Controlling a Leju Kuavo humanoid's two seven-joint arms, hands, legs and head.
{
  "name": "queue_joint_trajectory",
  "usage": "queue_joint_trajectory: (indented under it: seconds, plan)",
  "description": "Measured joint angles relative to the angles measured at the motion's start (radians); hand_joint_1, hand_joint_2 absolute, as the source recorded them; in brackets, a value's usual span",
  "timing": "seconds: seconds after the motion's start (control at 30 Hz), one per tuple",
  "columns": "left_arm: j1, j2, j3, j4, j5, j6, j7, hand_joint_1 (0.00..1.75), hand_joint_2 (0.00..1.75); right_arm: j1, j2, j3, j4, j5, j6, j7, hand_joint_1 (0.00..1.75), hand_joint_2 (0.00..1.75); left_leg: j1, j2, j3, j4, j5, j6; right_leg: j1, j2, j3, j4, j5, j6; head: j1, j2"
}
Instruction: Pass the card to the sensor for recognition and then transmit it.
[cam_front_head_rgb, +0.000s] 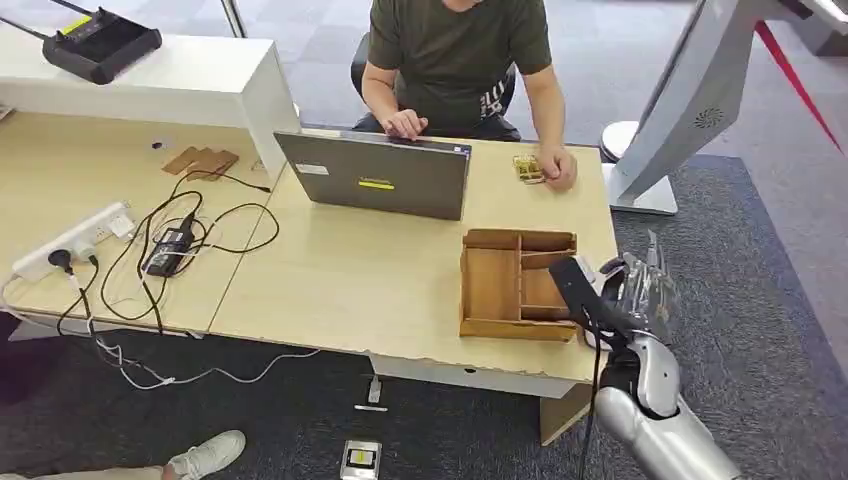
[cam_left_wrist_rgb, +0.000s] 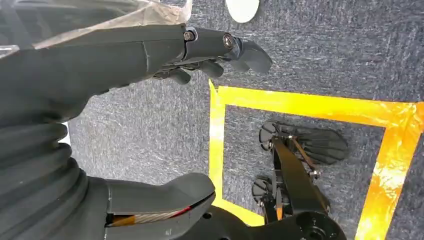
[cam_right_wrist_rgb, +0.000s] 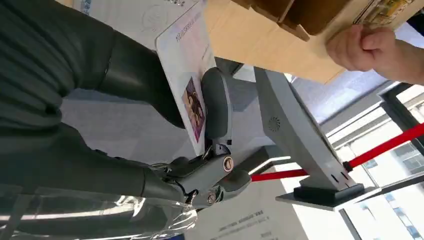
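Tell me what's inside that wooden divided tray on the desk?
The wooden divided tray looks empty in the compartments that show. The robot's right hand and its dark wrist camera cover the near right corner.

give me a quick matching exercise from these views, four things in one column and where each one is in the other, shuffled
Things:
1. card
2. laptop
3. wooden organizer tray
4. power strip

Places:
A. on the desk's left part, with cables plugged in
B. pinched in the right hand
C. near the desk's front right corner
D. in front of the seated person

Pairs: 1-B, 2-D, 3-C, 4-A
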Motion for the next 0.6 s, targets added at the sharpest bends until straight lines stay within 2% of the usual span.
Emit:
queue_joint_trajectory:
  seconds: [0.4,0.6]
  plan:
    - [0.001,0.001,0.0,0.0,0.002,0.0,-0.001,0.0,1.75,0.012,-0.011,-0.017,0.0,-0.009,0.0,0.002,1.75,1.75,0.0,0.0,0.0,0.0,0.0,0.0,0.0,0.0,0.0,0.0,0.0,0.0,0.0,0.0]
    - [0.007,0.002,0.0,0.0,0.019,0.005,-0.007,0.0,1.75,0.03,-0.033,-0.021,0.015,-0.135,0.021,0.023,1.75,1.75,0.0,0.0,0.0,0.0,0.0,0.0,0.0,0.0,0.0,0.0,0.0,0.0,0.0,0.0]
